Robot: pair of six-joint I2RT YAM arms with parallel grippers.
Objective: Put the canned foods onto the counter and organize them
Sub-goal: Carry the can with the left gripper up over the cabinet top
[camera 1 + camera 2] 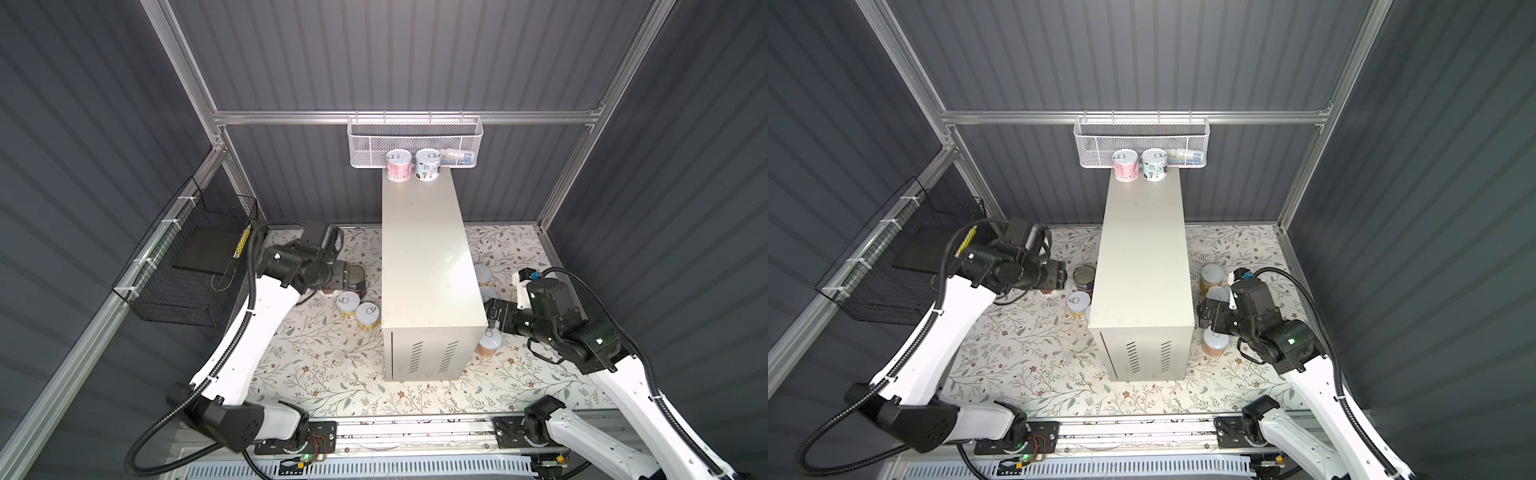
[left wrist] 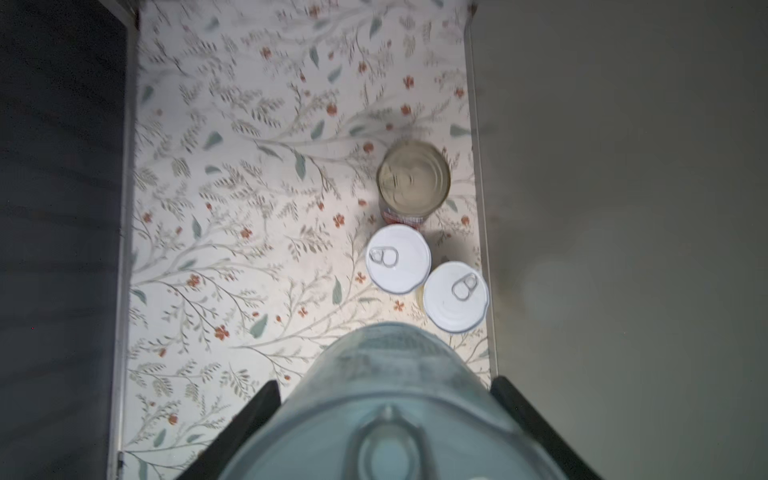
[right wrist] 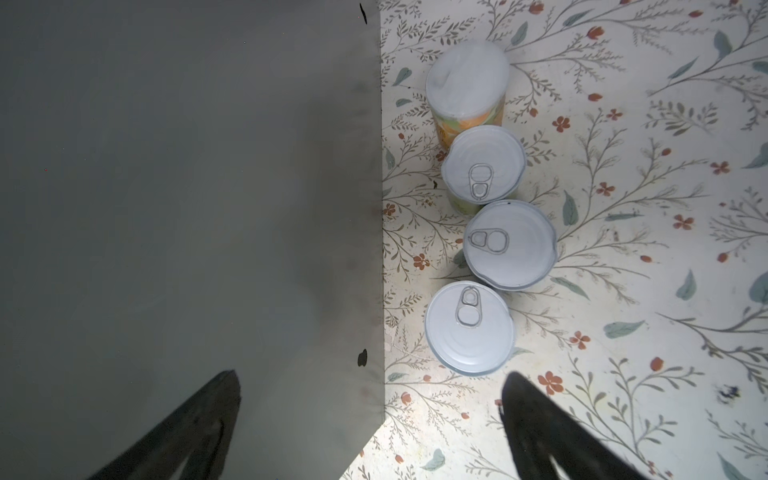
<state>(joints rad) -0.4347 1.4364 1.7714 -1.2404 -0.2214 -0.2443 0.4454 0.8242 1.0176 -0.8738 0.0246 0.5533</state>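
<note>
Standing at the counter's (image 1: 424, 257) far end are two cans (image 1: 398, 165); the left gripper (image 2: 384, 380) clamps a third tin (image 2: 390, 419), the right gripper (image 3: 374, 374) gapes empty, seven more tins (image 3: 469, 328) wait on the floral mat (image 1: 324, 357).

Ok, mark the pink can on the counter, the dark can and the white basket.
pink can (image 1: 400, 169): a top view, label.
dark can (image 2: 414, 174): left wrist view, lid.
white basket (image 1: 370, 147): a top view, front wall.
</note>
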